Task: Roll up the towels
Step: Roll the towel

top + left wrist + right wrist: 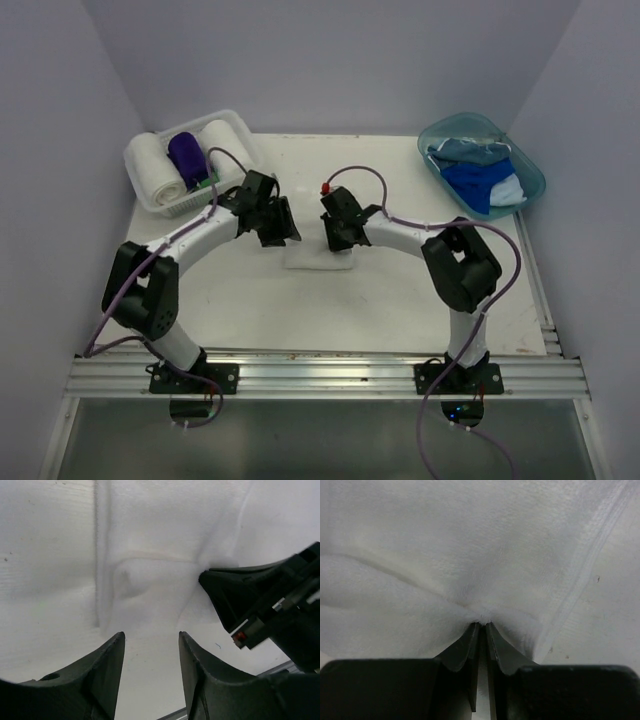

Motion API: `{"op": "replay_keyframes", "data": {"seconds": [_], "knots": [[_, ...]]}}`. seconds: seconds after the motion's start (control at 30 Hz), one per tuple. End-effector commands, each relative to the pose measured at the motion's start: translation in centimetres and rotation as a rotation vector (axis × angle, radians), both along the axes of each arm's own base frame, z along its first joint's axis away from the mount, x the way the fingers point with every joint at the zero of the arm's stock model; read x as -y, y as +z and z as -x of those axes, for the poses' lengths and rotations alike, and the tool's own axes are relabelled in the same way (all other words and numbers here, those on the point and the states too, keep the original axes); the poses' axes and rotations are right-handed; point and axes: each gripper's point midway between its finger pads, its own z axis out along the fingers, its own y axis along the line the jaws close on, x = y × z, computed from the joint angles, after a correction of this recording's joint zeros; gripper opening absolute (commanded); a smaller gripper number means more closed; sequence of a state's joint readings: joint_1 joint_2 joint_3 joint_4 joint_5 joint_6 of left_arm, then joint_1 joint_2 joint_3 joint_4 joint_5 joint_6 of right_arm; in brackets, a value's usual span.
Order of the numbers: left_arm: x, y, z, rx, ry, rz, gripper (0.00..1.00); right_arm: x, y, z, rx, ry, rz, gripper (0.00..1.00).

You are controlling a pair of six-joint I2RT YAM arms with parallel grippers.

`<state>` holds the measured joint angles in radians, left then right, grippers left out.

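Most of the white towel (318, 262) is hidden from above. Both hands sit over it in the middle of the surface (250, 300), and only a pale strip shows at its near edge. Its full outline cannot be made out. Up close it is soft, fuzzy cloth with a stitched hem and shallow creases.

The right hand (481, 624) is clenched on a raised pinch of that cloth, its dark tapered fingers almost meeting. The left hand (150, 639) is released, its fingers apart over the towel and holding nothing; whether they touch it is unclear.

In the far-left corner a white lattice basket (175, 210) holds two white rolls (155, 168) and a purple roll (187, 155). At far right a translucent teal tub (533, 168) holds crumpled blue towels (480, 183), their edges tangled together.
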<state>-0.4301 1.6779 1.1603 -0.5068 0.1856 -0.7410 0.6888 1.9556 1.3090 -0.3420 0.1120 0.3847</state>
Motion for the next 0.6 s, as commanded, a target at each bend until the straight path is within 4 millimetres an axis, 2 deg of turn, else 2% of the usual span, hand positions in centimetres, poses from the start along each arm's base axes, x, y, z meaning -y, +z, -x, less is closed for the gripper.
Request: {"op": "replay_keyframes", "data": {"seconds": [0.0,0.03,0.07,0.1,0.13,0.17,0.2,0.23,0.27,0.3,0.33,0.4,0.57], "knots": [[-0.9,2.4,1.5,0.037,0.026,0.030,0.51,1.2,-1.1,2.8,-0.105,-0.075,-0.029,0.13],[-1.2,1.5,2.6,0.010,0.030,0.026,0.51,1.1,-1.3,3.4,-0.130,-0.108,-0.056,0.13],[-1.2,1.4,2.9,0.013,0.038,0.041,0.52,1.1,-1.9,4.8,-0.167,-0.108,-0.085,0.15],[-1.1,1.8,3.4,0.022,0.031,0.066,0.59,1.1,-2.0,5.5,-0.177,-0.116,-0.100,0.15],[-1.4,0.6,4.7,-0.009,0.035,0.070,0.67,0.5,-2.0,6.0,-0.196,-0.139,-0.150,0.15],[-1.2,1.1,5.0,0.016,0.031,0.102,0.68,0.6,-2.2,7.6,-0.225,-0.133,-0.172,0.15],[-1.3,0.8,5.6,0.010,0.034,0.112,0.73,0.2,-2.2,8.7,-0.235,-0.125,-0.185,0.15],[-1.7,-0.5,6.8,-0.021,0.041,0.109,0.74,-0.4,-1.9,9.2,-0.241,-0.140,-0.219,0.15],[-1.7,-0.6,7.1,-0.025,0.051,0.122,0.78,-0.4,-2.1,10.2,-0.260,-0.139,-0.228,0.15],[-1.7,-0.5,7.5,-0.022,0.055,0.135,0.79,-1.3,-1.4,11.2,-0.269,-0.120,-0.258,0.15],[-2.0,-1.3,8.4,-0.047,0.061,0.129,0.83,-2.0,-1.0,11.5,-0.277,-0.128,-0.300,0.16],[-2.0,-1.8,9.0,-0.054,0.071,0.136,0.88,-3.0,-0.4,12.9,-0.314,-0.108,-0.359,0.18],[-1.7,-2.9,9.5,-0.077,0.091,0.152,0.89,-4.5,0.8,13.2,-0.330,-0.106,-0.417,0.18]]}}
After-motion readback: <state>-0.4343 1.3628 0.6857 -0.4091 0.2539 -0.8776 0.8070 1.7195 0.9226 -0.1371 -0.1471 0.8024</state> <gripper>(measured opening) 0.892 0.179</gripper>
